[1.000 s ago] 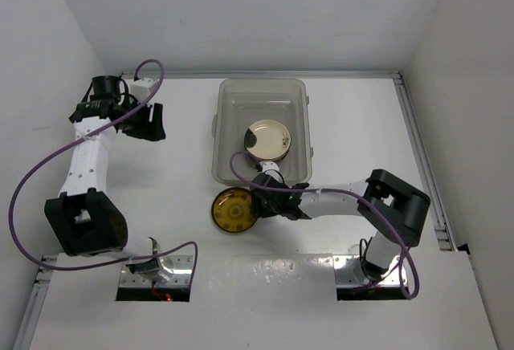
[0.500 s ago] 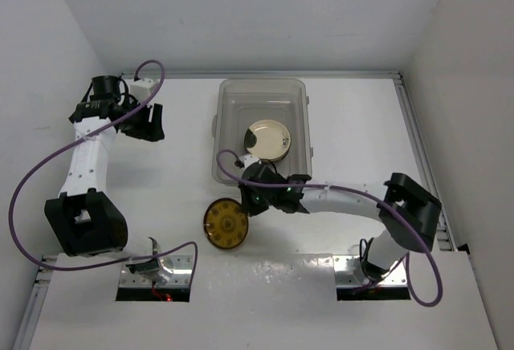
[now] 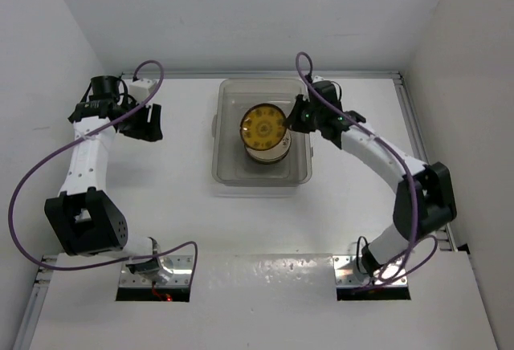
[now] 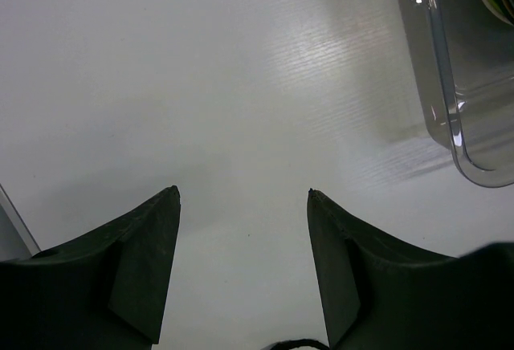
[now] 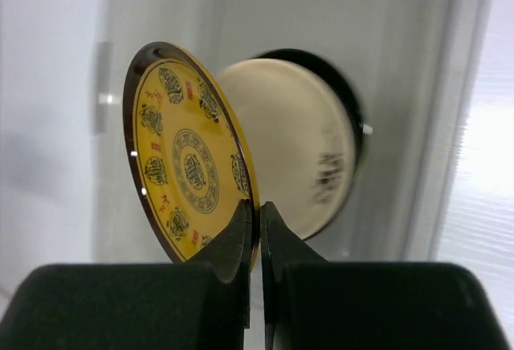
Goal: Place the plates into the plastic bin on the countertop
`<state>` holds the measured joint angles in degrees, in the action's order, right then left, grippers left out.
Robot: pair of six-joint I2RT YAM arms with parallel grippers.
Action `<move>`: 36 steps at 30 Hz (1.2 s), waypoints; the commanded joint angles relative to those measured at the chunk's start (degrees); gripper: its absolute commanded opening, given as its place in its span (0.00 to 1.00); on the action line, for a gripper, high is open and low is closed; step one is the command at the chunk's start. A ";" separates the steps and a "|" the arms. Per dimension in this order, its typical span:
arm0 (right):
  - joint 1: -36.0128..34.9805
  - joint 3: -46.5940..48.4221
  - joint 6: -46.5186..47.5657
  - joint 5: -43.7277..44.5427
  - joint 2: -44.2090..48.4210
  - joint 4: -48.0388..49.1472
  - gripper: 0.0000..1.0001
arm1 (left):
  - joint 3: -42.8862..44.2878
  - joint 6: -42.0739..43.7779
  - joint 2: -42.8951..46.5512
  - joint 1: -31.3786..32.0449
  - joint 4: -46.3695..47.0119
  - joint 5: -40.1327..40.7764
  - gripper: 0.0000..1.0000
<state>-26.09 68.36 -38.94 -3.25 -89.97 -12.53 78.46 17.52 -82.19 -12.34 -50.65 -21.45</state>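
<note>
On the left, the left gripper [image 4: 243, 197] had its fingers wide apart and held nothing. It hung over the bare white countertop [image 4: 201, 69], well apart from the plates. One corner of the plastic bin [image 4: 450, 109] showed at the right side of its view.

In the middle, the plastic bin sat near the back edge of the countertop. Inside it lay a small pile of plates. A cream plate [image 5: 301, 157] was on top, and the rim of a black plate [image 5: 347, 85] peeked out under it. Right over that pile hung the yellow plate [image 3: 263, 124], face up.

The right gripper [image 5: 259, 205] was pinched tight on the rim of the yellow plate, on its right side. So the pile lay straight below the plate, and the right arm was by far the nearer one. I think the next move needed only a short way down, then letting go.

The yellow plate had dark round patterns and small red marks. They were too small to read. The cream plate showed dark marks too, too blurred to read.
</note>
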 commanded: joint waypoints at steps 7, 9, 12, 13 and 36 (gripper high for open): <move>4.29 7.40 0.70 -4.75 -11.45 -5.48 0.06 | 1.96 0.06 -1.57 -1.28 0.64 1.06 0.66; 4.20 7.32 0.97 -4.75 -12.85 -6.53 0.32 | 1.96 0.06 -1.57 -1.28 0.64 1.06 0.66; 3.85 8.54 4.11 -4.49 -13.13 -7.58 0.60 | 2.49 -0.47 -2.09 -1.28 0.64 1.06 0.66; 3.15 10.03 4.83 -3.27 -13.03 -8.98 0.73 | 2.49 -0.47 -2.09 -1.28 0.64 1.06 0.66; 42.52 -15.44 12.92 16.87 43.56 -31.86 1.00 | 1.44 -1.08 0.19 -0.67 0.64 -0.78 0.66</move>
<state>15.49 54.13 -28.80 10.76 -49.91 -44.77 78.56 17.26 -84.09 -12.84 -50.50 -20.60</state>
